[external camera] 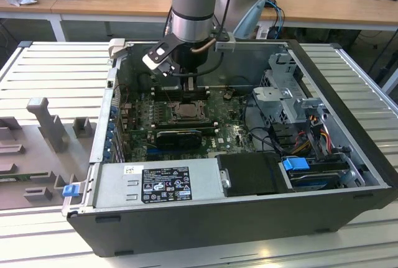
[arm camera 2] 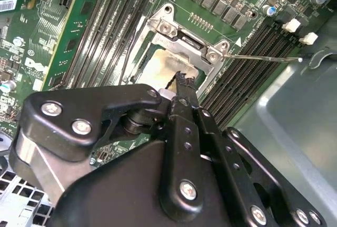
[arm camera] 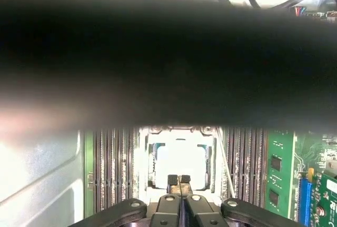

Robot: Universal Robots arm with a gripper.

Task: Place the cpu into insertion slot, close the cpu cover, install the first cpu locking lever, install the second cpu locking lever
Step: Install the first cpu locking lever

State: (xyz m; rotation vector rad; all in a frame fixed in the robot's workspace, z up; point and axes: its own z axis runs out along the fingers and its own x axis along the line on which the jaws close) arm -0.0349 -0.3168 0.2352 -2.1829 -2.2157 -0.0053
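The cpu [arm camera 2: 156, 67] lies in the insertion slot [external camera: 186, 112] on the green board, its pale top [arm camera: 181, 159] showing through the cut-out of the cpu cover [arm camera 2: 185, 44]. The cover [arm camera: 181, 132] lies flat over the chip. One thin wire locking lever [arm camera 2: 263, 57] sticks out sideways from the socket corner, and another thin lever [arm camera 2: 130, 48] runs along the socket's other side. My gripper [arm camera 2: 182, 82] is shut with nothing between its fingers, and its tips [arm camera: 179, 179] sit at the cover's near edge. In the exterior view the gripper [external camera: 190, 89] hangs just above the socket.
The socket sits between rows of black memory slots [arm camera 2: 105, 32]. A long black card [external camera: 178, 136] lies across the board in front of it. The open case has a power supply [external camera: 158, 183] at the front, a drive cage [external camera: 289, 91] and cables on the exterior view's right.
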